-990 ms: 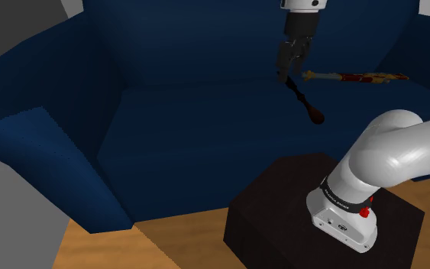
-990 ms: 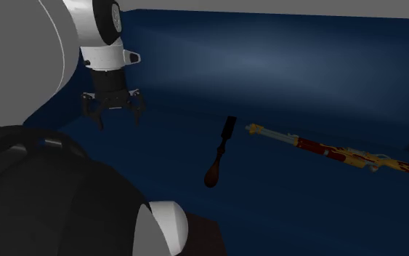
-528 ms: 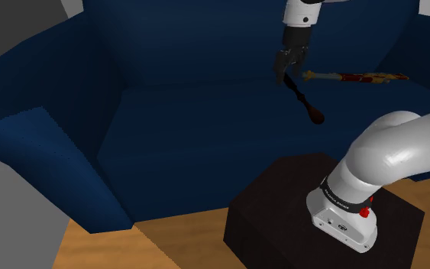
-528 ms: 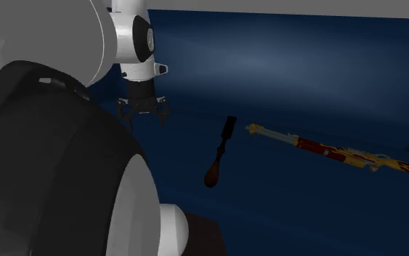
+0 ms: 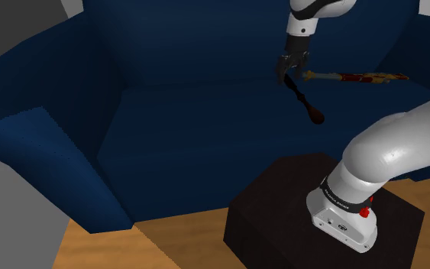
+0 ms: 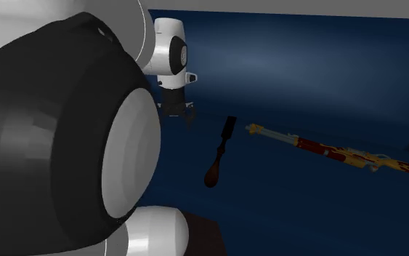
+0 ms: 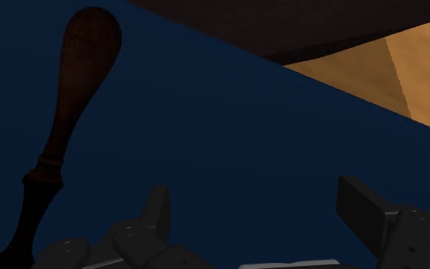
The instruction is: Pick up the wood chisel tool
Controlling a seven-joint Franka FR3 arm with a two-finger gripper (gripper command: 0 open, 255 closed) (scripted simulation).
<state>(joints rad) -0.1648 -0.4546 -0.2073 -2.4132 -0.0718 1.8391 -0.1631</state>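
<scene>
Two-finger black pincer (image 5: 288,71) spread wide above a dark blue sofa seat (image 5: 190,153), holding nothing.

The wood chisel (image 5: 305,100), with its dark brown turned handle and rounded butt, lies flat on the seat. In the shoulder view the butt points toward five o'clock and the blade end shows right at the pincer's tips. In the wrist view it lies off to one side of the pincer (image 7: 255,197), not in the gap. In the second exterior view the pincer (image 6: 180,115) hangs at ten o'clock from the chisel (image 6: 221,149), apart from it. A long red-and-gold rifle-shaped thing (image 6: 333,153) lies at three o'clock, near the blade end.
</scene>
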